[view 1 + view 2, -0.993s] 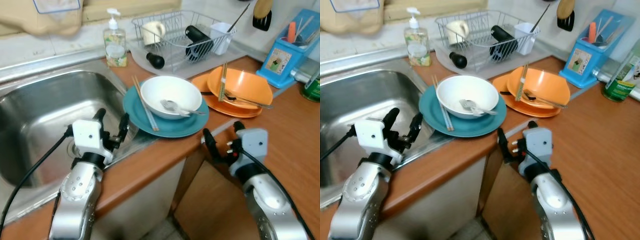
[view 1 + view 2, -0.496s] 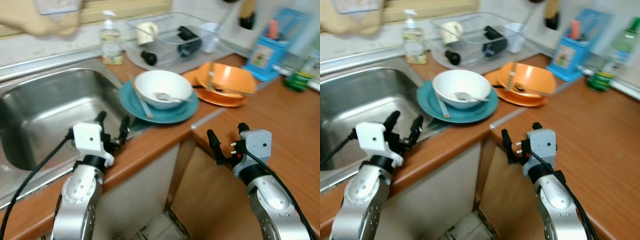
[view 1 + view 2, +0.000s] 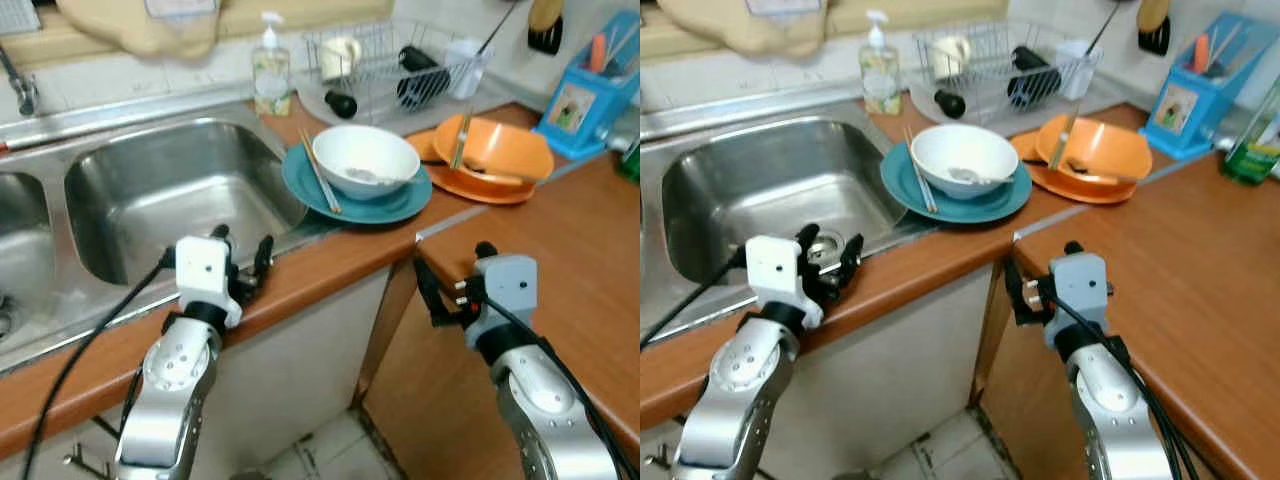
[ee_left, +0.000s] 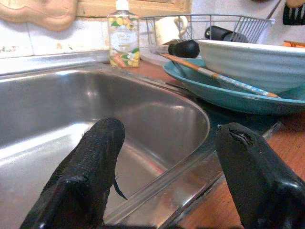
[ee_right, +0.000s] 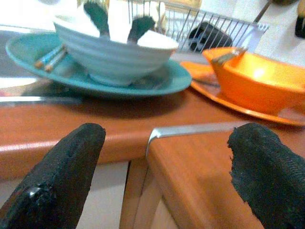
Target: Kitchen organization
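- I have both arms raised in front of the counter edge, short of the dishes, which I read as a ready stance before any reach.
- My left gripper (image 3: pixel 242 258) hovers over the front lip of the sink (image 3: pixel 130 190), its fingers (image 4: pixel 90 157) spread apart and empty.
- My right gripper (image 3: pixel 452 283) hangs just off the wooden counter (image 3: pixel 560 250) corner, fingers wide apart, holding nothing.
- The dirty dishes sit on the counter right beside the sink, probably staged there for washing or racking.
- The white bowl (image 3: pixel 365 160) rests on the teal plate (image 3: pixel 400 203); a spoon lies inside it and chopsticks (image 3: pixel 320 170) lean across the plate rim.
- The orange bowl (image 3: pixel 495 150) sits on an orange plate just beside it, chopsticks propped across.
- The dish rack (image 3: pixel 390 65) behind holds a mug and dark items; a soap bottle (image 3: pixel 270 70) stands near it.
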{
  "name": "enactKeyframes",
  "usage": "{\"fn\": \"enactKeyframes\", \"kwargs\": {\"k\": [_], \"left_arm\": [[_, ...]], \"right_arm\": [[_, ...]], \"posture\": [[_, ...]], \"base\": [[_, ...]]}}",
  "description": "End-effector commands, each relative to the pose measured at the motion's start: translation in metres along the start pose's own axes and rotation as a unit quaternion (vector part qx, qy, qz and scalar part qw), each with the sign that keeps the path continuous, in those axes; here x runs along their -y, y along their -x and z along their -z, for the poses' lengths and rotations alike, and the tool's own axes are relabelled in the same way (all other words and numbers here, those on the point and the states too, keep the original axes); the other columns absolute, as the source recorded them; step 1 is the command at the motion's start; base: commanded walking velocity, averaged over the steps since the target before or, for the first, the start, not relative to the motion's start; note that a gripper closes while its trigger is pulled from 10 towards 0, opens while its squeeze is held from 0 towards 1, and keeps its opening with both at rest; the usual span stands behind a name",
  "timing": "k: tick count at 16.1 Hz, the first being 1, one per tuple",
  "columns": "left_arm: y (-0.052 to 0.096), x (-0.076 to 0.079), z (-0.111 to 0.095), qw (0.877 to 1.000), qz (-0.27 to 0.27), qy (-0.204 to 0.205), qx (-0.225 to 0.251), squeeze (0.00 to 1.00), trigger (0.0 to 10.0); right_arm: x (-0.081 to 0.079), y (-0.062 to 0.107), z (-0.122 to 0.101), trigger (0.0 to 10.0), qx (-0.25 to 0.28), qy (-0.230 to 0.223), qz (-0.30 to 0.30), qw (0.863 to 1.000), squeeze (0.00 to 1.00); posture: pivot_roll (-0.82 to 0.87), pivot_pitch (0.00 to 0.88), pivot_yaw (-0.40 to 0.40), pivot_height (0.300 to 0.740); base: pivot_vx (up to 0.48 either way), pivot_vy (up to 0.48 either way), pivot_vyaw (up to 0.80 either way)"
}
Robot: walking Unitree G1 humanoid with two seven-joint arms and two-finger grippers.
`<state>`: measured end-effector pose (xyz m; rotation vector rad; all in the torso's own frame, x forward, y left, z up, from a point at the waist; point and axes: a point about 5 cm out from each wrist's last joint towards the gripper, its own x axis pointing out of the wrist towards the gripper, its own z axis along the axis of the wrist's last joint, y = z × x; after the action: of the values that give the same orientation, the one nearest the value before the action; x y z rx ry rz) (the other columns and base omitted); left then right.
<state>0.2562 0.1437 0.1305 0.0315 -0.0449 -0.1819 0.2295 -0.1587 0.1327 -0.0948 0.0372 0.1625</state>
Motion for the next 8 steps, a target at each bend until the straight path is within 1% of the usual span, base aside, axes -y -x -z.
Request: {"fn": "enactKeyframes", "kwargs": {"k": [1,6,7,8], "left_arm": [[-0.0006,0.0004,0.0055,1.000,-0.006,0.016,-0.021,0.00,10.0],[0.0004,-0.0022,0.0056,1.000,-0.011,0.015,-0.025,0.00,10.0],[0.0006,-0.0026,0.0053,1.000,-0.011,0.008,-0.028,0.00,10.0],[0.0009,-0.0028,0.0033,1.000,-0.008,0.005,-0.019,0.00,10.0]], "right_arm": [[0.0071,0.0006,-0.0008,10.0,-0.001,-0.010,0.015,1.000,0.00],[0.0047,0.0005,-0.0006,10.0,-0.003,-0.010,0.005,1.000,0.00],[0.0035,0.0000,-0.0009,10.0,-0.003,-0.010,0.001,1.000,0.00],[0.0027,-0.0002,-0.0010,10.0,-0.003,-0.010,-0.001,1.000,0.00]], "posture": [[-0.16,0.000,0.003,0.740],[-0.15,0.000,-0.002,0.740],[-0.15,0.000,-0.003,0.740],[-0.14,0.000,-0.005,0.740]], "base": [[0.000,0.000,0.00],[0.000,0.000,0.00],[0.000,0.000,0.00],[0.000,0.000,0.00]]}}
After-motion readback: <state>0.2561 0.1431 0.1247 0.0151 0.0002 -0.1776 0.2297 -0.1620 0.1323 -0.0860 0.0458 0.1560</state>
